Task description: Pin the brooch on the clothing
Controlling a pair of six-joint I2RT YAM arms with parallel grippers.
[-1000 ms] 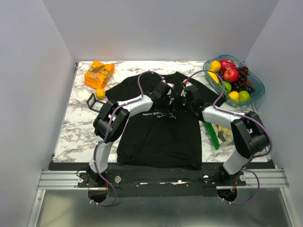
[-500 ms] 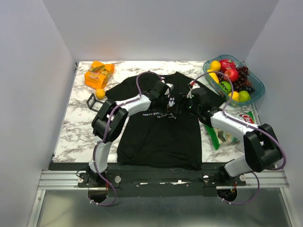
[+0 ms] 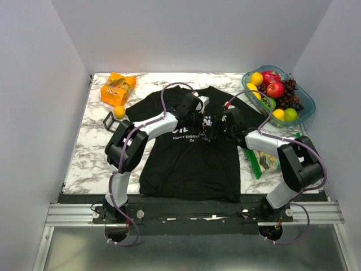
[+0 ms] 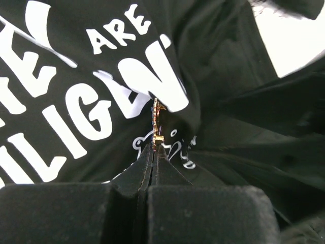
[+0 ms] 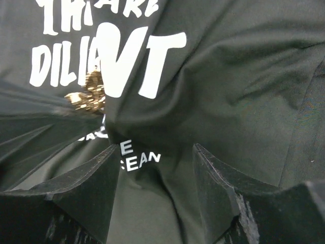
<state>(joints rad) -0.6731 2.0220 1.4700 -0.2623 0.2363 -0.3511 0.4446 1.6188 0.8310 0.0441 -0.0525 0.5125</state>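
- Left wrist view shows your left gripper (image 4: 154,151) pinched shut on the near end of the brooch (image 4: 157,122).
- The brooch stands on its thin edge. Its long side runs straight out from the fingertips, toward the big white letters.
- It seems to touch a bunched fold of the black T-shirt (image 4: 228,101), right by the last big letter. You cannot tell if the pin has gone into the cloth.
- It looks tiny, gold-brown and shiny, with bumpy bits like little petals. It is about as long as one big letter.
- In the right wrist view your right gripper (image 5: 156,150) is partly open and holds nothing. Only cloth lies between its fingers.
- From that gripper the brooch (image 5: 87,95) sits ahead and off to the left, near but apart.
- So your left arm is the nearer one, and it has the brooch. I think the right one needs to hold the fold beside it.
- In the top view the T-shirt (image 3: 192,164) lies in the middle of the tabletop (image 3: 90,158), collar toward the far edge. Both grippers meet over the chest print. The brooch is too small to see from up there.
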